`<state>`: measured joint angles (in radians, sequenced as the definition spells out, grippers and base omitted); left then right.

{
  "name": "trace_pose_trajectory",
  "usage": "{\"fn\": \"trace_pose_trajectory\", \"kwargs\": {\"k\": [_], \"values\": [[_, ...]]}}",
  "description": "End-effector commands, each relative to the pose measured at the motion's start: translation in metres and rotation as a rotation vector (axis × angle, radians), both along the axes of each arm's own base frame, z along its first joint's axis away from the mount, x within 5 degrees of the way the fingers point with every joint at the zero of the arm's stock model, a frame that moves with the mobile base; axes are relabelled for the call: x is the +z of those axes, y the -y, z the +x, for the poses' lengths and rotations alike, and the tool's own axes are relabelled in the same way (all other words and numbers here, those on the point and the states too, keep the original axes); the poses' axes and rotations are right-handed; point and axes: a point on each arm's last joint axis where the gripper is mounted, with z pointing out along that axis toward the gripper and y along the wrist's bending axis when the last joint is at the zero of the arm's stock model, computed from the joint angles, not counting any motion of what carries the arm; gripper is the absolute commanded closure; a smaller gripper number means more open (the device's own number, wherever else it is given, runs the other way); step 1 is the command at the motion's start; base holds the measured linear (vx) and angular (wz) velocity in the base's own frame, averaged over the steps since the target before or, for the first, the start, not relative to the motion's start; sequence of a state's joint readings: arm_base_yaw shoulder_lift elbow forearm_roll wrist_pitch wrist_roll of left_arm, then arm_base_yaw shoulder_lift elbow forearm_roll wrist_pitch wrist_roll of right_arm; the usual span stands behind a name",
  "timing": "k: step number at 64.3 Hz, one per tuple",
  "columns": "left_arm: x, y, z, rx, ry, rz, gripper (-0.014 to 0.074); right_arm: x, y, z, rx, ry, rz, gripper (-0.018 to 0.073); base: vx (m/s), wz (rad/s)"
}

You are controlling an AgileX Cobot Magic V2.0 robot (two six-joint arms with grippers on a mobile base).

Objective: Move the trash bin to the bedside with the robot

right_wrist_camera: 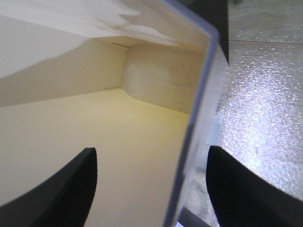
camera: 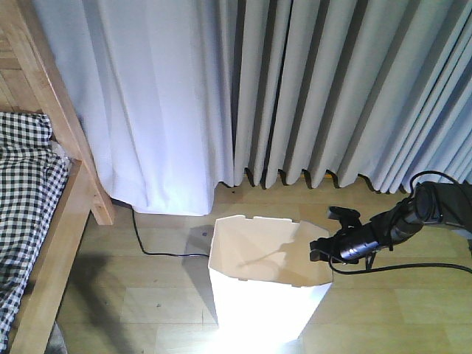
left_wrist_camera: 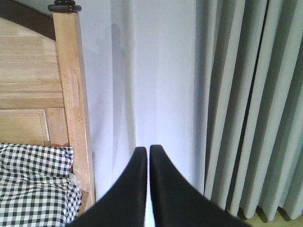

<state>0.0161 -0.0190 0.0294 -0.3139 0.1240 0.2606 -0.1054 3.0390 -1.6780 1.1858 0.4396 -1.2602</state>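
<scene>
At the left edge of the front view the bedside (camera: 66,214), a light wooden frame with checked bedding, stands well apart from the trash bin (camera: 265,295), which sits on the wooden floor (camera: 413,317) at lower centre below the grey curtains (camera: 332,88), so the move looks hardly begun. The left hand (left_wrist_camera: 148,156) is pressed closed on nothing, idle and facing the bedpost and curtain. The right hand (right_wrist_camera: 151,175), reaching in low from the right, is about half open astride the bin's right wall, one finger inside and one outside, apparently ready to pinch it for dragging.
</scene>
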Motion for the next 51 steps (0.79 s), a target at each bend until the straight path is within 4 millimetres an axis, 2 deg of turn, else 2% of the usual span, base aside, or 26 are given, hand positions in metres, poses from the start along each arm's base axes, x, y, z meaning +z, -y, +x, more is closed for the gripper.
{"fn": "trace_pose_trajectory", "kwargs": {"k": [1, 19, 33, 40, 51], "values": [[-0.001, -0.002, 0.0, 0.015, 0.051, -0.013, 0.0602, 0.033, 0.005, 0.023, 0.018, 0.057, 0.009, 0.0083, 0.0, 0.0], [-0.001, -0.002, 0.0, 0.015, 0.051, -0.013, 0.0602, 0.041, 0.008, 0.024, 0.06, 0.019, -0.026, 0.0084, 0.0, 0.0], [-0.001, -0.002, 0.0, 0.015, 0.051, -0.013, 0.0602, 0.07, 0.012, 0.033, 0.14, 0.006, -0.054, 0.0084, 0.0, 0.0], [-0.001, -0.002, 0.0, 0.015, 0.051, -0.013, 0.0602, 0.082, 0.026, 0.034, 0.128, -0.042, -0.1, 0.0084, 0.0, 0.0], [-0.001, -0.002, 0.0, 0.015, 0.051, -0.013, 0.0602, 0.097, 0.062, 0.03, 0.068, -0.13, -0.16, 0.0084, 0.0, 0.0]]}}
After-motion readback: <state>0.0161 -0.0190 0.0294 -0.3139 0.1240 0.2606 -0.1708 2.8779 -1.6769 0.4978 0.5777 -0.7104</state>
